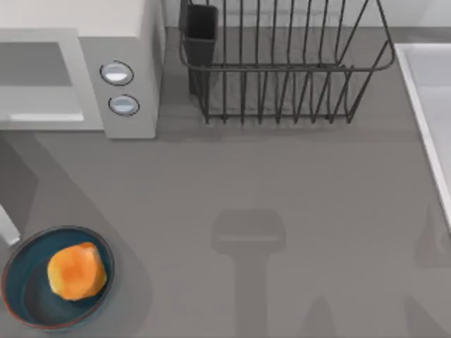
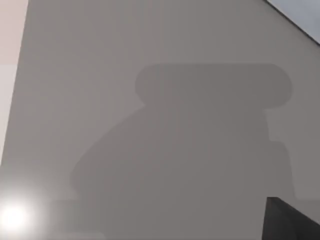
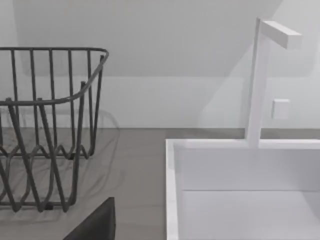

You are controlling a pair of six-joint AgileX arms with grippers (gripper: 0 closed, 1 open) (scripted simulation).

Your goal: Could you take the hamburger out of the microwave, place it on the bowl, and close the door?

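One step remains: the hamburger (image 1: 77, 271) already sits in the bowl (image 1: 25, 287) at the bench's seven o'clock, the microwave (image 1: 120, 60) cavity still open at eleven; hand states unclear.

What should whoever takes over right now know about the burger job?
Left gripper: over bare table, holding nothing I can see. Right gripper: near the rack and sink, also carrying nothing visible.
Burger: sitting in the bowl, front left of the table.
Microwave: back left. The door looks swung out, its white edge just above the bowl.
Done: burger out and placed.
Left: close the door, probably with the left arm.
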